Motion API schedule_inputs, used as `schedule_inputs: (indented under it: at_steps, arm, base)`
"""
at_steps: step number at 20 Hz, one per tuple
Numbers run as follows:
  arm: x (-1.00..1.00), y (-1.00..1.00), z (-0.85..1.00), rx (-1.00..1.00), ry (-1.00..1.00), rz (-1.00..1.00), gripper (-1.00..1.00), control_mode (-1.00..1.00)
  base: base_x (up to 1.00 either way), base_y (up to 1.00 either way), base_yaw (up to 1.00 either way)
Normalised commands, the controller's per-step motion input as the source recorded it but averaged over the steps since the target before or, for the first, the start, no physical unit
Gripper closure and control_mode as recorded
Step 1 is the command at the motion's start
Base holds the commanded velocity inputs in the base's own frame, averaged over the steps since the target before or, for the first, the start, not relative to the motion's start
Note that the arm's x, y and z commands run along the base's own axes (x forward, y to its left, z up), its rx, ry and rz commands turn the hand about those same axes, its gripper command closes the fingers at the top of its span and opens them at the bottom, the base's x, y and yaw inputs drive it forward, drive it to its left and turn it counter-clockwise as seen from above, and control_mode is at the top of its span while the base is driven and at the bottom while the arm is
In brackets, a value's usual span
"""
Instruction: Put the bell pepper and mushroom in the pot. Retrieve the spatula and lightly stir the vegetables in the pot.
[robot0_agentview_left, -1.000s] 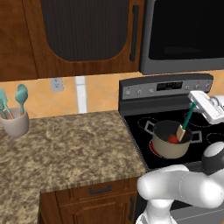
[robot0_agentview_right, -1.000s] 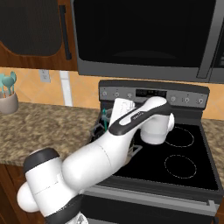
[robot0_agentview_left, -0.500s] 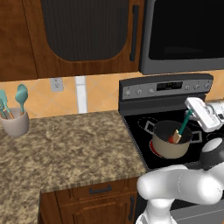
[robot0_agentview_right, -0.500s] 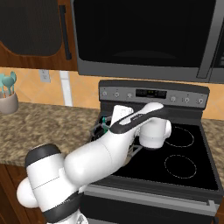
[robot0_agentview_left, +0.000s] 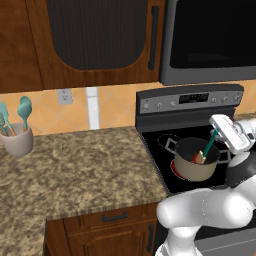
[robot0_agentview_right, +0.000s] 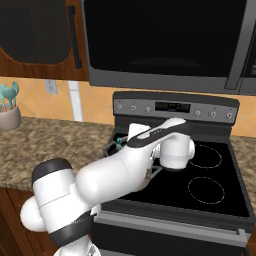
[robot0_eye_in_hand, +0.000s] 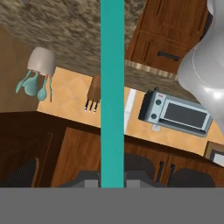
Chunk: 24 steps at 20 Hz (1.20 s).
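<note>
- Spatula (robot0_agentview_left: 207, 147): its thin teal handle is clamped between the closed fingers of the gripper (robot0_agentview_left: 217, 131), above the pot (robot0_agentview_left: 195, 160).
- No brand, label or legible writing can be read; the display on the stove's control panel (robot0_agentview_left: 190, 98) is too small to make out.
- The long axis of the spatula is seen tilted in the left base view, handle end up and to the right at the gripper, blade end down and to the left inside the pot.
- In the hand view the handle (robot0_eye_in_hand: 112, 92) runs as a straight teal bar from between the fingertips to the far edge of the frame, where it is cut off.
- The blade is only partly made out as a tan-orange patch at the pot's inner wall; a small red spot beside it may be the bell pepper (robot0_agentview_left: 195, 159), but this cannot be told for certain. The mushroom cannot be distinguished in the dark interior.
- The pot stands on the front left burner of the stove (robot0_agentview_left: 165, 165); in the right base view it is almost wholly hidden behind the white arm.
- A beige utensil cup (robot0_agentview_left: 18, 140) with teal spoons stands well apart on the granite counter (robot0_agentview_left: 85, 170), at the left.
- In the hand view a toaster oven (robot0_eye_in_hand: 175, 113) appears beyond the handle.
</note>
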Motion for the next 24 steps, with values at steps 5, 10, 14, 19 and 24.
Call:
schedule_inputs:
  at_steps: [5, 10, 14, 19, 24]
  arm:
    - [0.05, -0.15, 0.0, 0.0, -0.02, 0.01, 1.0, -1.0]
    - [0.06, -0.06, 0.0, -0.01, -0.06, 0.0, 1.0, -1.0]
    - [0.29, 0.0, 0.0, -0.05, -0.12, 0.0, 1.0, -1.0]
    - [0.16, 0.0, -0.35, -0.05, 0.02, 0.01, 1.0, -1.0]
    - [0.09, 0.0, -0.45, -0.01, 0.07, 0.05, 1.0, -1.0]
  base:
    - [0.0, 0.0, 0.0]
    - [0.0, 0.0, 0.0]
    - [0.0, 0.0, 0.0]
    - [0.0, 0.0, 0.0]
    - [0.0, 0.0, 0.0]
